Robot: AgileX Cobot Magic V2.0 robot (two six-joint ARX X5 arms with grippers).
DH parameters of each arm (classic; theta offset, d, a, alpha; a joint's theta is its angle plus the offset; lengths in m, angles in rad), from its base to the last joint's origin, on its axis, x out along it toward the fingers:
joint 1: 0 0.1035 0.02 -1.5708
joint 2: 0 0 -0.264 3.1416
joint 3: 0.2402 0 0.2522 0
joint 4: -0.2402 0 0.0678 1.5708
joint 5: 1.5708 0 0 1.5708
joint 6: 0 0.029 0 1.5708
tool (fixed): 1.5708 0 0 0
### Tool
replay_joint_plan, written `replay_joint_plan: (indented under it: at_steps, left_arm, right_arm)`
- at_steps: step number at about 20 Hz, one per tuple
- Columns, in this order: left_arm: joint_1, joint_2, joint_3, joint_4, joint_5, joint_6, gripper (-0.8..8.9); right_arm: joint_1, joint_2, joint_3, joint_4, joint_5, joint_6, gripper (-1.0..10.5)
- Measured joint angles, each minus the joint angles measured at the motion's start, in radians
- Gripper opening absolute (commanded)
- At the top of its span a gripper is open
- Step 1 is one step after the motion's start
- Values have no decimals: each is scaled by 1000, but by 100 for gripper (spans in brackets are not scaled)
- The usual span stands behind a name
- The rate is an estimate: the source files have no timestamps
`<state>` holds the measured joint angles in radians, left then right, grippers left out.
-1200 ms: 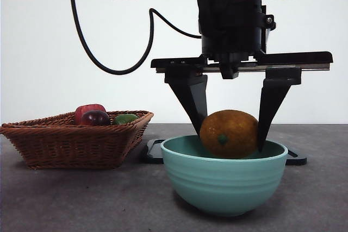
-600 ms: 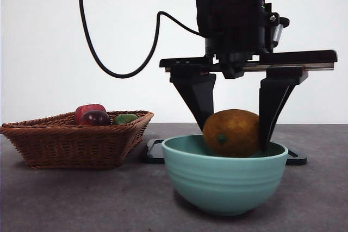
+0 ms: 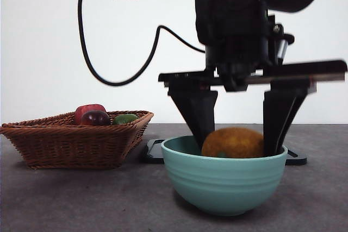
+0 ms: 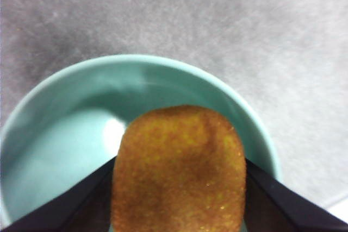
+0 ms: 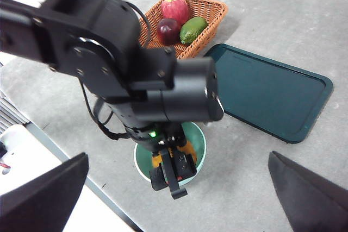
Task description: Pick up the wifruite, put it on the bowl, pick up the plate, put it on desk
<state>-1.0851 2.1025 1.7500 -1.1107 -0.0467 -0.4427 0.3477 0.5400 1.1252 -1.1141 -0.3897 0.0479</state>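
The fuzzy golden-brown wifruite [image 3: 232, 142] sits low inside the mint-green bowl [image 3: 225, 186] on the dark grey desk [image 3: 81, 199]. My left gripper [image 3: 237, 148] reaches down into the bowl, its two black jaws pressed against the fruit's sides. The left wrist view shows the wifruite [image 4: 179, 172] between those jaws over the bowl's [image 4: 54, 150] hollow. My right gripper [image 5: 177, 156] hangs high above, open and holding nothing, looking down on the left arm and the bowl [image 5: 198, 145]. The only plate-like thing is a flat dark tray [image 5: 272, 96] behind the bowl.
A brown wicker basket [image 3: 70, 139] stands at the left with a red apple [image 3: 88, 111], a dark purple fruit [image 3: 96, 118] and a green fruit [image 3: 125, 118]. The tray's edge [image 3: 155, 150] shows just behind the bowl. A black cable [image 3: 109, 74] loops from the arm.
The left gripper has come down with the wifruite, which now sits deeper in the bowl, about half hidden by the rim. Basket, tray and bowl have not moved.
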Motion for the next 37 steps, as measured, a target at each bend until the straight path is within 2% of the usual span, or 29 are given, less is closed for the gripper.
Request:
replay_joint_plan:
  at_steps: [1,6,11,14,20,23,27,37]
  left_arm:
    - [0,7,0,1,0,1,371]
    - [0,15,0,4,-14,8,409]
    - [8,15,0,3,-37,12,406]
    - [16,-18,0,-4,-102,16,406]
    - [13,-314,0,-89,-276,50,406]
    - [9,-469,0,-136,-304,72,430]
    - [9,-621,2,-312,-498,51,501]
    - [-2,-893,-16,-311,-392,42,499]
  right_arm:
    - [0,0,0,0,0,0,588]
    - [0,0,0,-2,0,0,589]
    - [0,0,0,-4,0,0,589]
    - [0,0,0,-4,0,0,589]
    - [0,0,0,-3,0,0,589]
    - [0,0,0,-2,0,0,589]
    - [0,0,0,1,0,0,589]
    - [0,3,0,2,0,20,589]
